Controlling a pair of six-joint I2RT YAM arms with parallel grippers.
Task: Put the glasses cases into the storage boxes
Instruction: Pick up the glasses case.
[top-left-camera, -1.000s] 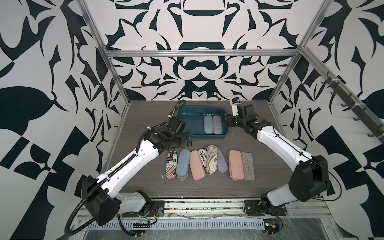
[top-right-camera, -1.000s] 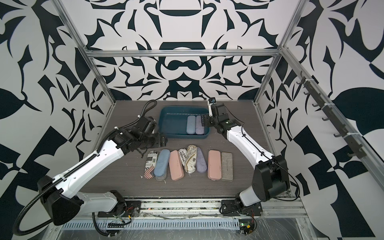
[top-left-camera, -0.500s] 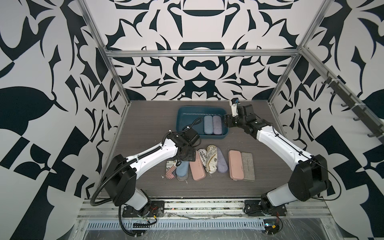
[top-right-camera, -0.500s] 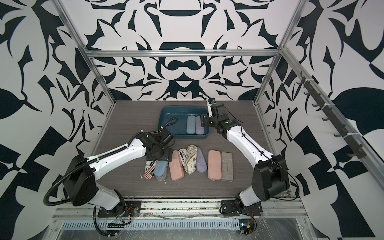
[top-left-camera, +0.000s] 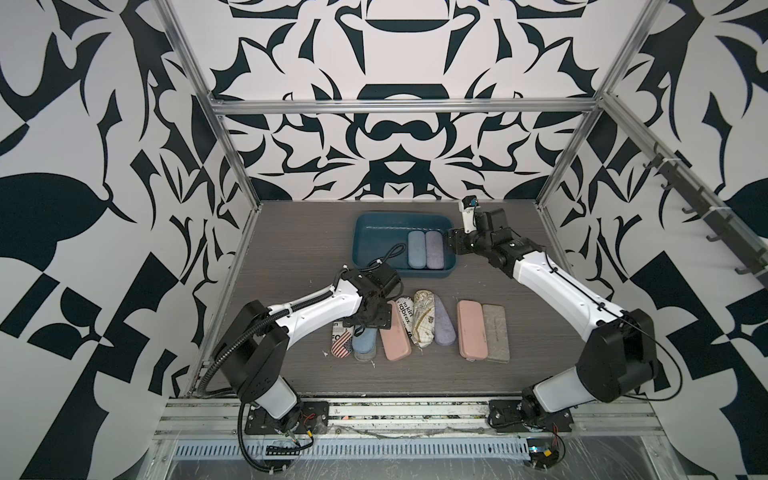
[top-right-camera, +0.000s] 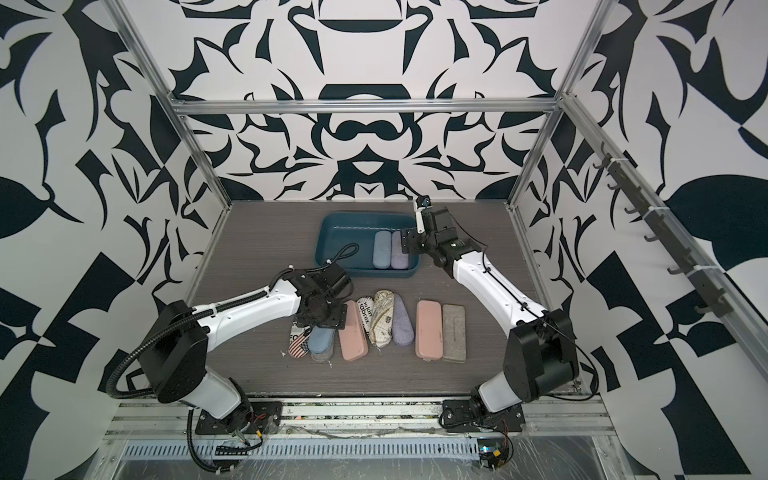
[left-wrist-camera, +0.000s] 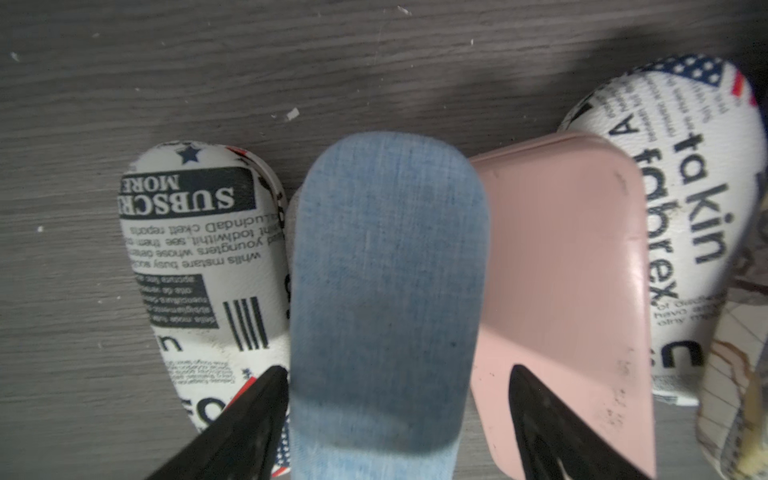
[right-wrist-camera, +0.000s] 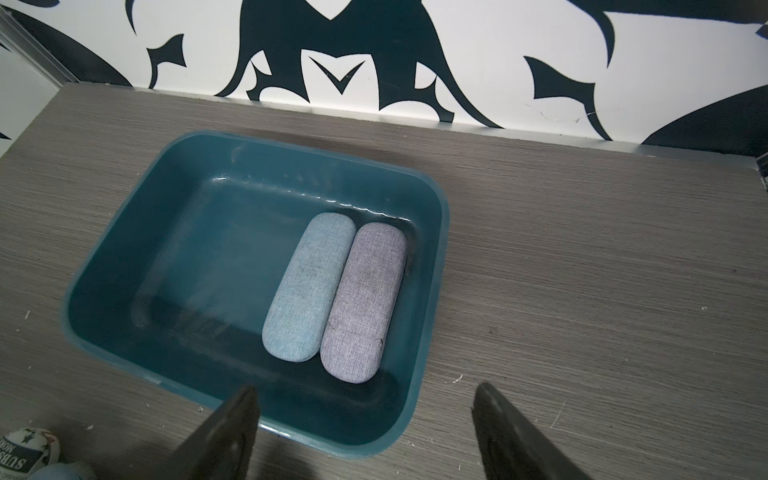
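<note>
The teal storage box (top-left-camera: 382, 241) (right-wrist-camera: 199, 257) sits at the back of the table and holds a light blue case (right-wrist-camera: 309, 286) and a lavender case (right-wrist-camera: 363, 303) side by side. My right gripper (right-wrist-camera: 363, 388) hangs open over the box's near right corner, holding nothing. Several glasses cases lie in a row on the table. My left gripper (left-wrist-camera: 398, 370) is low over that row. It is open, with its fingers straddling a light blue case (left-wrist-camera: 386, 270) (top-left-camera: 365, 347) between the flag newspaper case (left-wrist-camera: 195, 257) and a pink case (left-wrist-camera: 557, 270).
Further right in the row are a newspaper-print case (top-left-camera: 405, 311), a map-print case (top-left-camera: 424, 318), a lavender case (top-left-camera: 444, 322), a second pink case (top-left-camera: 471, 328) and a grey felt case (top-left-camera: 495, 332). Patterned walls with metal posts enclose the table.
My left arm has swung from beside the box to the row's left end and come down around the light blue case. The right arm has not moved.
</note>
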